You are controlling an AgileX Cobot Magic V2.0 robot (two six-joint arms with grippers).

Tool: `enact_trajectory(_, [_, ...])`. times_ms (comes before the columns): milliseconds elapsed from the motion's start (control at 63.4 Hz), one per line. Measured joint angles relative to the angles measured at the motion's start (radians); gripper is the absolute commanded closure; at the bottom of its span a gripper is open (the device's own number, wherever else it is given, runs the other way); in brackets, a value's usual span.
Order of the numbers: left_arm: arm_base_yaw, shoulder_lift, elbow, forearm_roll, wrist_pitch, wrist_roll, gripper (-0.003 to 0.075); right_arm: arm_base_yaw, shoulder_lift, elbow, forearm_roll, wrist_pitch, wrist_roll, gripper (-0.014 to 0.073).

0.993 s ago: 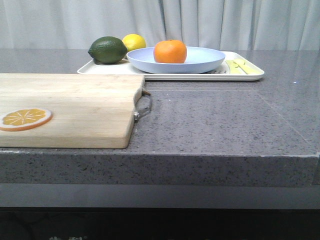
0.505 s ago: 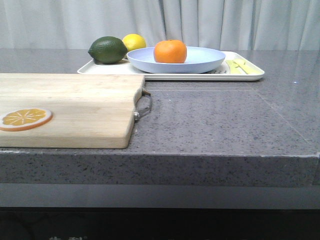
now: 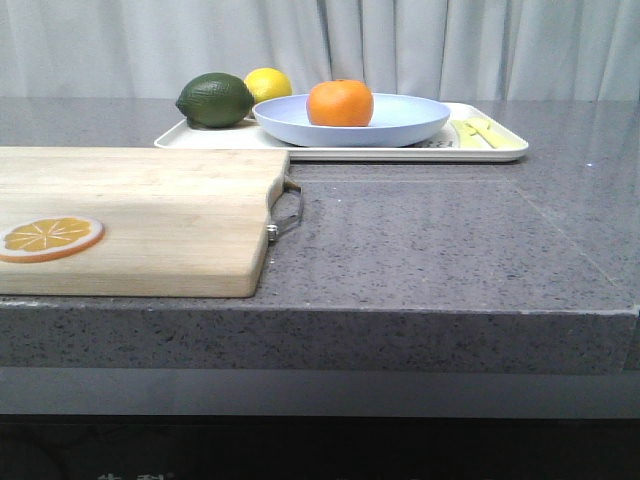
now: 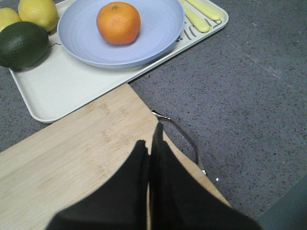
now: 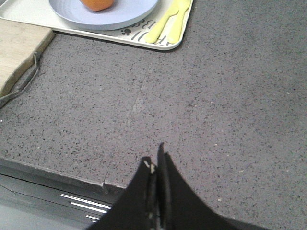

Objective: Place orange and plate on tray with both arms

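Note:
The orange (image 3: 340, 103) sits in the pale lavender-blue plate (image 3: 410, 120), and the plate rests on the cream-white tray (image 3: 200, 137) at the back of the counter. All three also show in the left wrist view: the orange (image 4: 118, 22), the plate (image 4: 158, 28), the tray (image 4: 62, 86). The right wrist view catches the plate (image 5: 120, 14) and a tray corner (image 5: 163, 43). My left gripper (image 4: 149, 139) is shut and empty above the wooden cutting board (image 4: 81, 158). My right gripper (image 5: 154, 160) is shut and empty over the counter's front edge. Neither gripper shows in the front view.
A dark green avocado-like fruit (image 3: 215, 99) and a yellow lemon (image 3: 268, 84) lie at the tray's left end, yellow-green cutlery (image 3: 485, 132) at its right end. The wooden cutting board (image 3: 140, 215) with a metal handle (image 3: 287, 210) carries an orange slice (image 3: 50, 237) at front left.

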Motion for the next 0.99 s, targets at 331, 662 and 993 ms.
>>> enact_trajectory(331, [0.072,-0.126,0.152,-0.015,-0.076,0.000,0.0738,0.000,0.000,0.000,-0.002,0.000,-0.002,0.0662])
enact_trajectory(662, [0.390,-0.580,0.545,-0.099,-0.269,0.000,0.0738,0.000,0.000,0.000,-0.002,0.001,-0.002,0.0662])
enact_trajectory(993, [0.585,-1.011,0.884,-0.111,-0.416,0.000,0.0738,0.000,0.000,0.000,-0.002,0.001,-0.002,0.0662])
